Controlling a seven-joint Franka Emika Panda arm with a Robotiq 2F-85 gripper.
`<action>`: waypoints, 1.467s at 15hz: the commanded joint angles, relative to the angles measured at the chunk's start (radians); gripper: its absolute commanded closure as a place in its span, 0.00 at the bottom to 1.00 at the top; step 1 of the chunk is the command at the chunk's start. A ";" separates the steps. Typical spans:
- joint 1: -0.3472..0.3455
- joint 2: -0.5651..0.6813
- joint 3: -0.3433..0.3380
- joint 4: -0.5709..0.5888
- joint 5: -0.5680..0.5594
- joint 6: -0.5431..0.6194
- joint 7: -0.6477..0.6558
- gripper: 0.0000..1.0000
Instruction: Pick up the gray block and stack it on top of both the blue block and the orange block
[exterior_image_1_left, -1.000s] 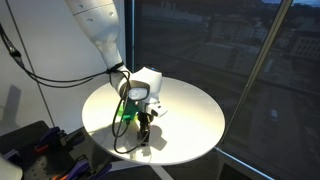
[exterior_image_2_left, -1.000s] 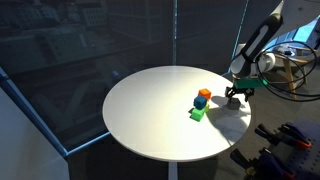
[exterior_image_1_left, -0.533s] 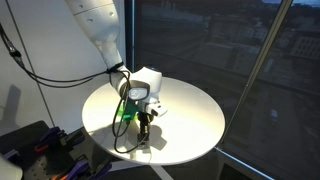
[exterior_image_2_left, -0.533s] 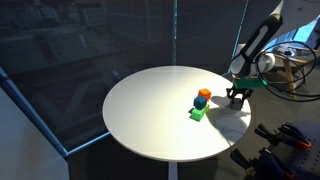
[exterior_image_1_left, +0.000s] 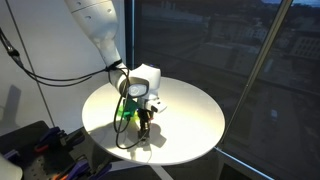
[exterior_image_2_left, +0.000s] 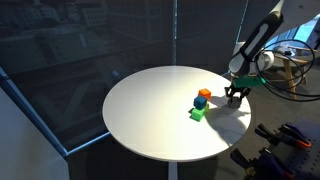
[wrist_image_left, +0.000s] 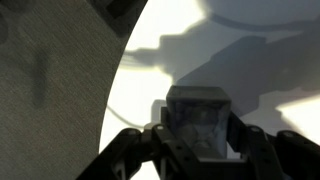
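Currently, in an exterior view, the table (exterior_image_2_left: 140, 110) carries a cluster of blocks right of centre. Leftmost and nearest is the green block (exterior_image_2_left: 197, 114), lying flat on the surface. It forms the bottom of the stack, under the blue block.

Just right of it and slightly farther away, the orange block (exterior_image_2_left: 204, 94) stands on the table. The blue and orange blocks form the two-block base that is to receive the third block. The top face of the blue block is uncovered, so the stack is judged not yet complete.

Farther right, near the table rim, the gripper (exterior_image_2_left: 236, 98) points downward, well apart from the stack.

In the wrist view, the gray block (wrist_image_left: 197, 118) sits squarely between the two fingers, one finger against each side face. The jaws are narrowed to the block's width and appear to grip it. The block is centred in the jaws, which should keep it level for placing. Whether it is clear of the table cannot be told.

The next move is judged to be a lift, a leftward transfer and a lowering onto the blue and orange blocks. The likely risk is knocking the base over.
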 joint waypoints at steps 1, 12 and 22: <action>0.030 -0.071 -0.025 -0.025 -0.036 -0.033 0.011 0.71; 0.024 -0.237 -0.011 -0.029 -0.107 -0.151 -0.022 0.71; 0.025 -0.350 0.063 -0.005 -0.177 -0.330 -0.108 0.71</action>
